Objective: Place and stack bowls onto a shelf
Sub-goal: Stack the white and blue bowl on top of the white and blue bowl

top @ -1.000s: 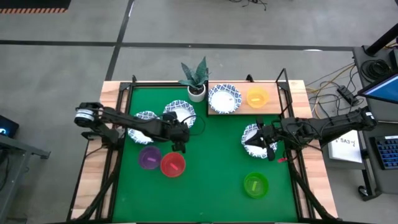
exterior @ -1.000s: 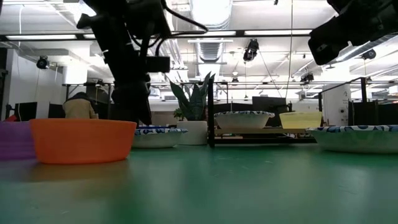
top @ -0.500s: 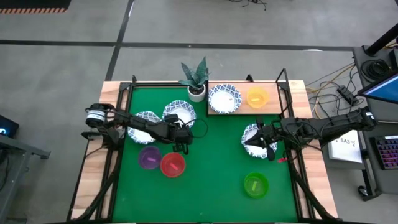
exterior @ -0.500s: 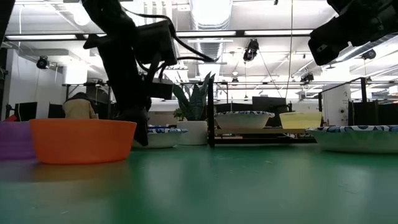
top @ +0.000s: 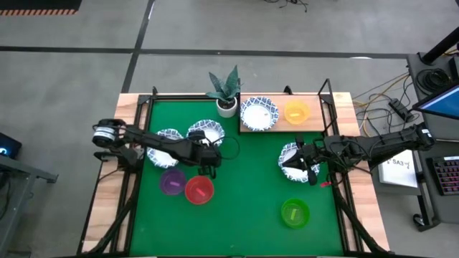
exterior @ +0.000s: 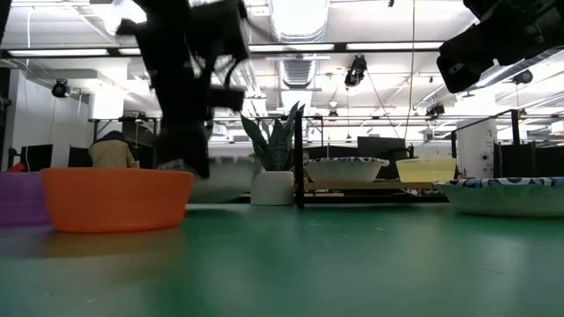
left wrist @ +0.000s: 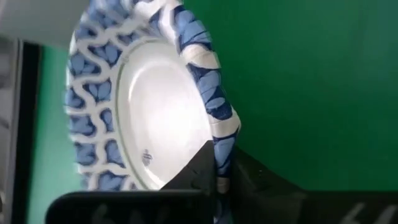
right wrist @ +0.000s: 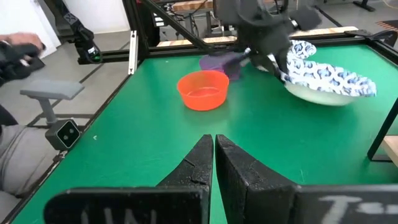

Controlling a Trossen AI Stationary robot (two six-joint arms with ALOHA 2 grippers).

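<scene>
**Patterned bowl pinched at its rim by the left gripper**

High view: On the green mat [top: 244, 193], the left gripper [top: 209, 156] is seen just beside a blue-patterned bowl [top: 205, 132], with a second patterned bowl [top: 168, 137] partly covered by the arm. A purple bowl [top: 172, 182] and a red bowl [top: 199, 190] lie close below the gripper, touching each other. A potted plant [top: 225, 92] stands at the far edge, beside the wooden shelf [top: 313, 125], on which a patterned bowl [top: 259, 113] and a yellow bowl [top: 296, 111] sit side by side. The right gripper [top: 294, 163] is held over a fourth patterned bowl [top: 294, 153]; a green bowl [top: 295, 213] lies well apart, nearer the front.

Low view: The red bowl [exterior: 116, 199] fills the foreground, partly hiding the left arm's lower end behind it. The shelf's bowls [exterior: 344, 171] are seen past a black post.

Left wrist view: The white bowl with its blue rim [left wrist: 149, 106] is tilted on edge, and its rim is clamped between the closed fingers [left wrist: 202, 171].

Right wrist view: The right fingers [right wrist: 193, 165] are pressed together on nothing. Across the mat, the held bowl [right wrist: 326, 81] is seen tilted and clear of the mat.
</scene>
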